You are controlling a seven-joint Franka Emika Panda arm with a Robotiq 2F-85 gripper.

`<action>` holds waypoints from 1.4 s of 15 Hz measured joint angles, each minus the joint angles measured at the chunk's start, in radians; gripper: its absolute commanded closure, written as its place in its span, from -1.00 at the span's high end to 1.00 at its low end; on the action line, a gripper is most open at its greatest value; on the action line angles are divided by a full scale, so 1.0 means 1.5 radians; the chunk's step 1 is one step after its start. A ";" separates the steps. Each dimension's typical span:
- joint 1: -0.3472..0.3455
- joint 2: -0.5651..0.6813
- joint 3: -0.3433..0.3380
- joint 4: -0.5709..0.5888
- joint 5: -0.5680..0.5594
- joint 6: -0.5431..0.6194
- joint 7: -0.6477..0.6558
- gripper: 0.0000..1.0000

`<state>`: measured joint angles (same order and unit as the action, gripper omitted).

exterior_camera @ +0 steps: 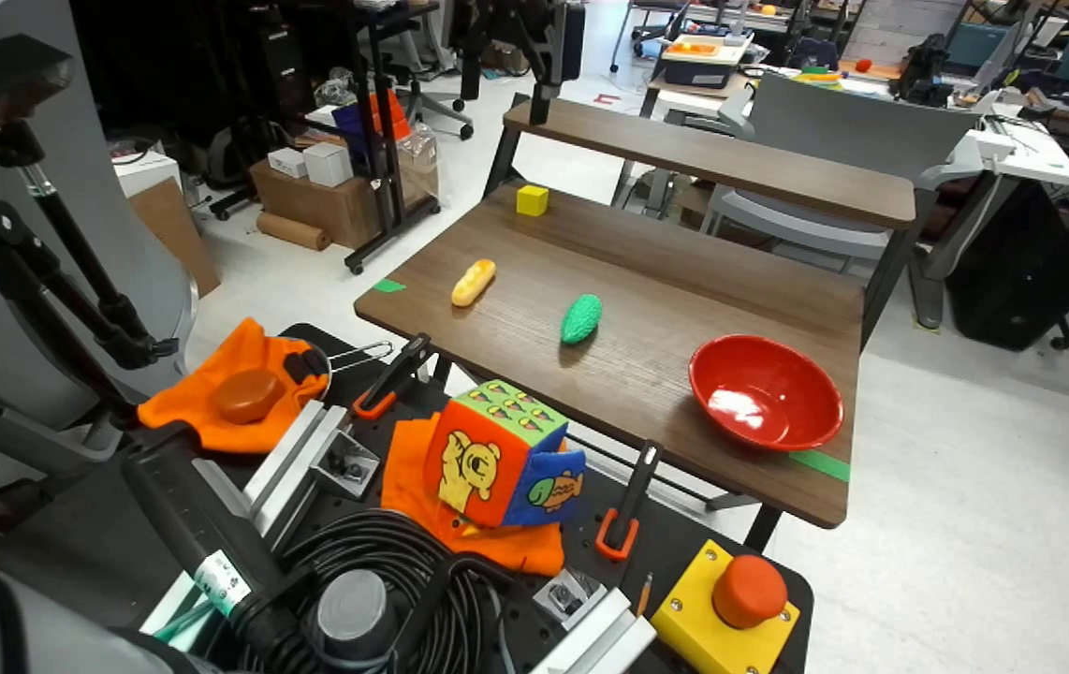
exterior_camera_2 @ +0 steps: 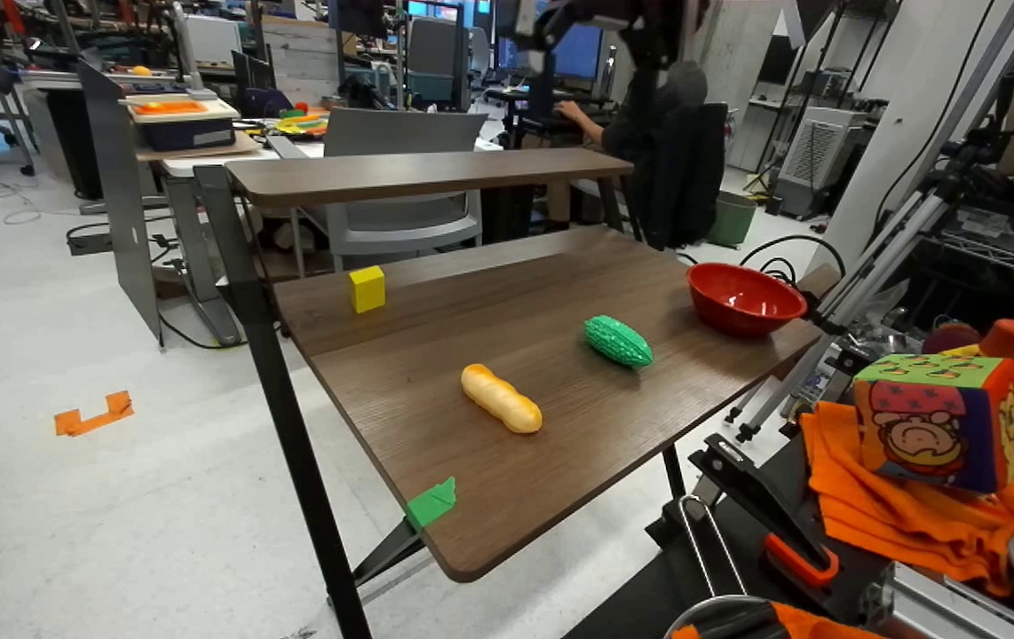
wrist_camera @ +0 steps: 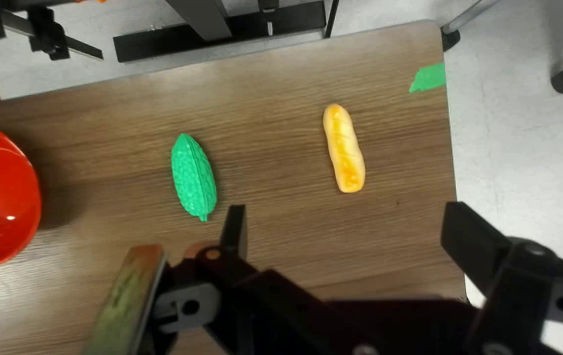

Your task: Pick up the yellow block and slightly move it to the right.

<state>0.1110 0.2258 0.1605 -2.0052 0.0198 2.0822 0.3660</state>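
Bright yellow cube (exterior_camera: pixel 532 200) is just sitting on the brown wood-grain table (exterior_camera: pixel 656 271), near one end of the raised brown shelf (exterior_camera: pixel 712 157). The shiny, round red bowl (exterior_camera: pixel 768 363) is way over at the opposite end. As for the black two-fingered claw (wrist_camera: pixel 345 217), it's up above the table, fingers spread wide apart.

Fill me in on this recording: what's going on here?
The gripper hangs open above a brown table, holding nothing. The task is to pick up the yellow block and move it slightly right; at this moment the block rests on the table near one end, out of the wrist view. A long yellow-orange piece, a green oval object and a red bowl also rest on the table. Whether the block has been moved, I can't tell.
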 measured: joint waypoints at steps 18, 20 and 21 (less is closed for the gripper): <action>0.156 0.515 -0.137 0.547 -0.115 0.099 0.099 1.00; 0.161 0.549 -0.138 0.573 -0.115 0.099 0.099 1.00; 0.165 0.564 -0.138 0.585 -0.115 0.099 0.099 1.00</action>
<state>0.3583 1.0711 -0.0464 -1.1272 -0.1524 2.2301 0.5140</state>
